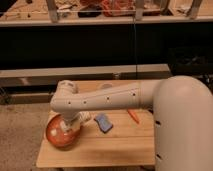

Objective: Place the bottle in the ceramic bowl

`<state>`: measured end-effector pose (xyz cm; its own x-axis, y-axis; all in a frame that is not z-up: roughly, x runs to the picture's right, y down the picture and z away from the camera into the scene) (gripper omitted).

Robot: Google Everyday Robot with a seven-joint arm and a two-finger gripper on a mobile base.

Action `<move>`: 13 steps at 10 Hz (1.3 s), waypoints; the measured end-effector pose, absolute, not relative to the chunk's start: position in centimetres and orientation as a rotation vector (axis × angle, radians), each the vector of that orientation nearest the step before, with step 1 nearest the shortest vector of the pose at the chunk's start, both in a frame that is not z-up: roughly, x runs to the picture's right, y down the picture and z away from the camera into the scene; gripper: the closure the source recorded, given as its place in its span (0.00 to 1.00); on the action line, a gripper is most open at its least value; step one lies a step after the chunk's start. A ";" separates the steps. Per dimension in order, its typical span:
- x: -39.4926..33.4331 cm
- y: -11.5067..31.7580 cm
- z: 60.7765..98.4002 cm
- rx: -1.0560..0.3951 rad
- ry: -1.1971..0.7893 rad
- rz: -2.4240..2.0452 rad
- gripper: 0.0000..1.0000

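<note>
the gripper (69, 128) hangs over the ceramic bowl (56, 137) (finger state: i cannot tell) on the wooden table (115, 147).

The tabletop (110, 147) is pale wood with a matt, planked surface. The ceramic bowl (56, 137) looks glossy, orange-red with light streaks. The arm (115, 97) has a smooth, off-white plastic shell with a soft sheen; its gripper (70, 125) hangs over the bowl. A blue sponge (103, 122) looks soft and matt.
</note>
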<state>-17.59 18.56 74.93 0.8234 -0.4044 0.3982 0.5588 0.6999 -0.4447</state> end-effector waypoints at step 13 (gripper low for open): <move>-19.8 19.3 76.4 -0.589 -0.324 -0.647 0.94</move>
<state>-19.81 19.30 76.35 0.7564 -0.4685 0.4564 0.6461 0.6441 -0.4096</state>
